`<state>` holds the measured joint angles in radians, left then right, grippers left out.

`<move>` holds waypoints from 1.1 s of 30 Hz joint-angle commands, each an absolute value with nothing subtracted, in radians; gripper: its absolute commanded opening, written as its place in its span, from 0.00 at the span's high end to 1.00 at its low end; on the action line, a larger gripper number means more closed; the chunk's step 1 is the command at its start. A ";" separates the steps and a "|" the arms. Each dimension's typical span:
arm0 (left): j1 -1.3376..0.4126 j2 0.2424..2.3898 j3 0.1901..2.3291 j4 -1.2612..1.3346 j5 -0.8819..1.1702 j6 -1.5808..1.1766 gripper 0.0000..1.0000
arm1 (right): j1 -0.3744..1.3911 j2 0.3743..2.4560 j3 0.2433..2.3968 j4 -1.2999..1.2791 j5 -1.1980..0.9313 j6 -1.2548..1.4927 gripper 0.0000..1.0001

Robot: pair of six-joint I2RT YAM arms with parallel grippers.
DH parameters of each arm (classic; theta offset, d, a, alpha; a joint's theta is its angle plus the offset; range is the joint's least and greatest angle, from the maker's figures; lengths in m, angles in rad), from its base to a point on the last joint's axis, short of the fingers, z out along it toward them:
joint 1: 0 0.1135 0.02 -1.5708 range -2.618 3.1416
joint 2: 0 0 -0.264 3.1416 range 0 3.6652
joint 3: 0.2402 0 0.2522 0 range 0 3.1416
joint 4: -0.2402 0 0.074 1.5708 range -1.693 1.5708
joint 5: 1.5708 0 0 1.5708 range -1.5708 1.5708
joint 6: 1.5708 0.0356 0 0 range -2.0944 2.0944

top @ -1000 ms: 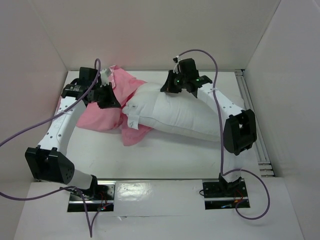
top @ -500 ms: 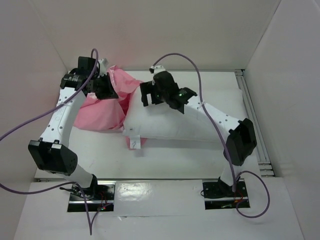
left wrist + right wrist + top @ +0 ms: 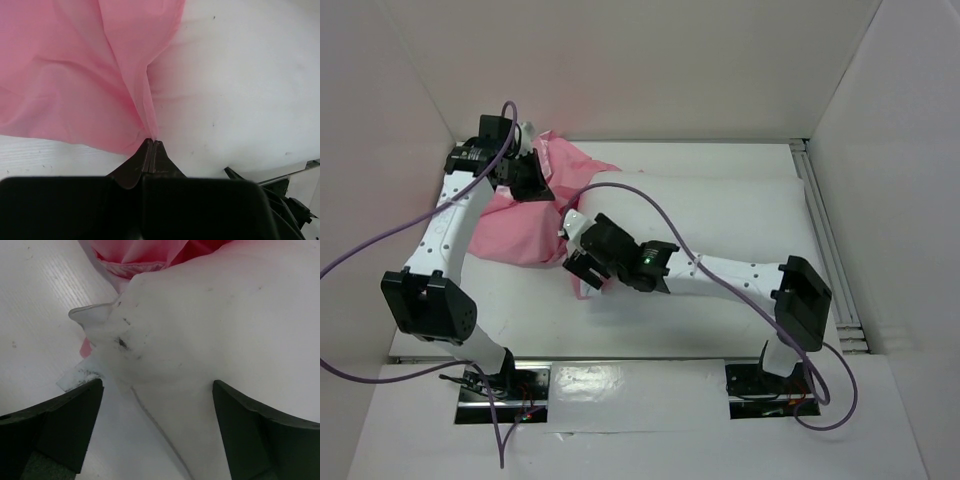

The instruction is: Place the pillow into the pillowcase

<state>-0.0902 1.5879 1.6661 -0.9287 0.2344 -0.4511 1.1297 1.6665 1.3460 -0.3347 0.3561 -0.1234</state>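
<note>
The right tool (image 3: pixel 156 390) gapes wide, the pillow (image 3: pixel 720 215) corner dead ahead between its jaws. The pillow lies lengthwise across the worktop (image 3: pixel 520 310), with the pillowcase (image 3: pixel 520 225) just left, pinched by the left tool (image 3: pixel 151 145).

The pillow (image 3: pixel 720 215) lies across the worktop (image 3: pixel 650 325), from the centre toward 3 o'clock. The pillowcase (image 3: pixel 515 225) lies at its 9 o'clock end, touching it.
</note>
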 commanded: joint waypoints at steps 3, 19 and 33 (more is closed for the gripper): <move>-0.075 1.537 1.637 -0.931 0.224 -0.462 1.00 | 1.097 1.745 1.359 -0.190 0.394 -0.175 0.27; -0.075 1.424 1.502 -0.950 0.253 -0.400 1.00 | 0.806 1.828 1.717 -0.311 0.052 0.095 1.00; -0.086 1.396 1.575 -0.968 0.353 -0.382 1.00 | 0.796 2.140 2.037 -0.443 -0.012 0.187 1.00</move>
<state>-0.0814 1.4487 1.5139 -0.9180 0.2558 -0.4015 0.8074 2.0720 1.9854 -0.4522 -0.0250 0.1452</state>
